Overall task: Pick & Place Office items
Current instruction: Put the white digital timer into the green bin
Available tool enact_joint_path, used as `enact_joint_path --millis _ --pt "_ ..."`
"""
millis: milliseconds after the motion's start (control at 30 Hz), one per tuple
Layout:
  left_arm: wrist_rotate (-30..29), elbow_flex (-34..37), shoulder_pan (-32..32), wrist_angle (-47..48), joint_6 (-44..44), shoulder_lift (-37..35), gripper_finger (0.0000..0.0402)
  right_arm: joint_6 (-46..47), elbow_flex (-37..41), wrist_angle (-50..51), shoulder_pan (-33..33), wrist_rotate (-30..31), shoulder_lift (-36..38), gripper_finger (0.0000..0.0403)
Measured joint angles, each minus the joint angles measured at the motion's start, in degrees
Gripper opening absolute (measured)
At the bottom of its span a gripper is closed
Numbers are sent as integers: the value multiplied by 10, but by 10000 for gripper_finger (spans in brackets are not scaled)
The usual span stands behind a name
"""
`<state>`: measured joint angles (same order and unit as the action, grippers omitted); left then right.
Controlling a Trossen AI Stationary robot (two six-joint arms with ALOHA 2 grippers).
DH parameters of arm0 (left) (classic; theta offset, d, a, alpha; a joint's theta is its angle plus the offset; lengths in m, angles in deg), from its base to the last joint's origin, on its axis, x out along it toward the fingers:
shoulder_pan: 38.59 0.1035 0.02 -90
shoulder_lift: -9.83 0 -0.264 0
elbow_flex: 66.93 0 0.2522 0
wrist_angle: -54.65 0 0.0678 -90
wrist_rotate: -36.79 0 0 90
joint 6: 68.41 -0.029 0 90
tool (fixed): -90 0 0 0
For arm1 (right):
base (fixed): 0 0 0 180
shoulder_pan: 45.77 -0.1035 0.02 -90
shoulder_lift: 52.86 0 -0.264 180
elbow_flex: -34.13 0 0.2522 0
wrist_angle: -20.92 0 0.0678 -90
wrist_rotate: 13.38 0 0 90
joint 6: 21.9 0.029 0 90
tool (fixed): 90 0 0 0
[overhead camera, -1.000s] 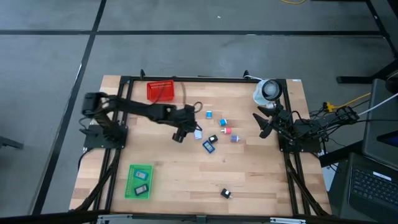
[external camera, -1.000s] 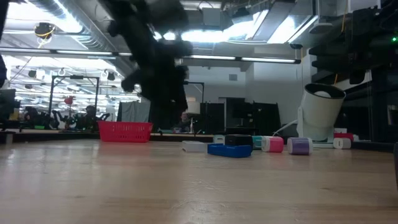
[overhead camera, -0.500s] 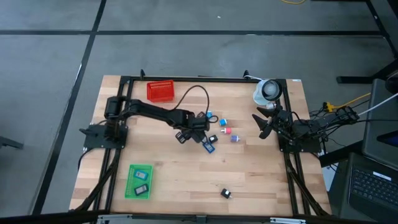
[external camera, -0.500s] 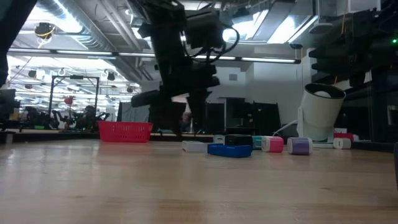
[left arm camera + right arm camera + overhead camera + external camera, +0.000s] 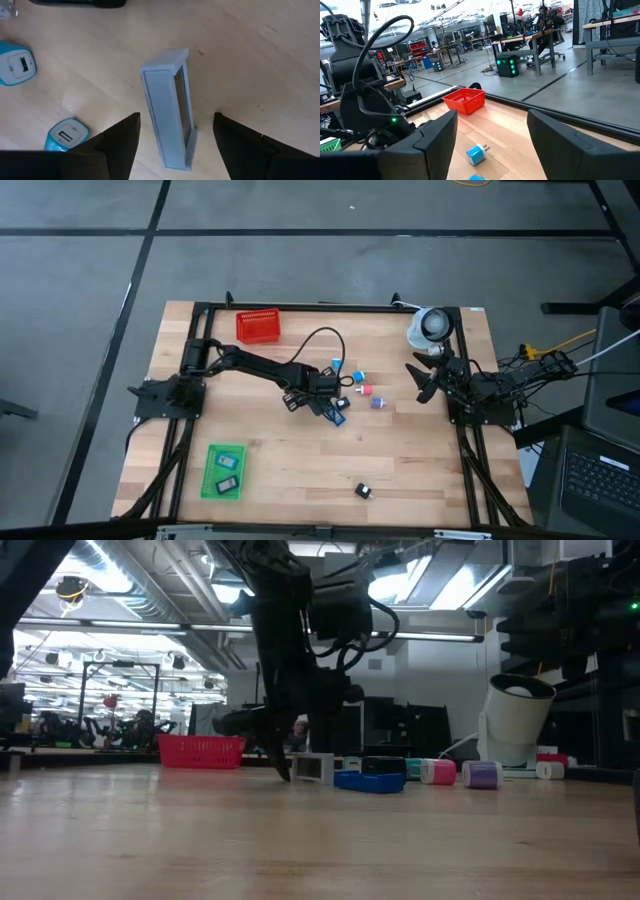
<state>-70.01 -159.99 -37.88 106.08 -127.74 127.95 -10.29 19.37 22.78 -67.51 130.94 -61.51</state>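
I have the left gripper (image 5: 175, 137) low over the middle of the table (image 5: 280, 450), fingers spread wide and straddling a pale grey-white item (image 5: 167, 107). Its long axis runs forward between them, not yet pinched. The right gripper (image 5: 424, 383), part open and empty, waits well apart.

Two arms (image 5: 250, 365), one basket (image 5: 257, 326) (red), one tray (image 5: 224, 471).
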Motion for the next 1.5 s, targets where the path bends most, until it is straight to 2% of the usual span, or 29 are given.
enact_joint_path --millis 233,400,533,767,1067,1200,1400,1500 --pt "6 -16 -3 -1 3 3 248 0 0 0 0 0 0 247" --pt "56 -28 -2 -41 37 7 247 0 0 0 0 0 0 247" --pt "96 -40 -2 -44 71 6 229 0 0 0 0 0 0 247" --pt "83 -33 7 3 103 6 193 0 0 0 0 0 0 247" --pt "91 -28 28 5 126 5 179 2 0 0 0 0 0 247" --pt "90 -28 28 4 143 5 142 1 0 0 0 0 0 247" --pt "117 -28 28 5 225 4 53 1 0 0 0 0 0 247" --pt "142 -28 29 14 274 3 40 1 0 0 0 0 0 247"
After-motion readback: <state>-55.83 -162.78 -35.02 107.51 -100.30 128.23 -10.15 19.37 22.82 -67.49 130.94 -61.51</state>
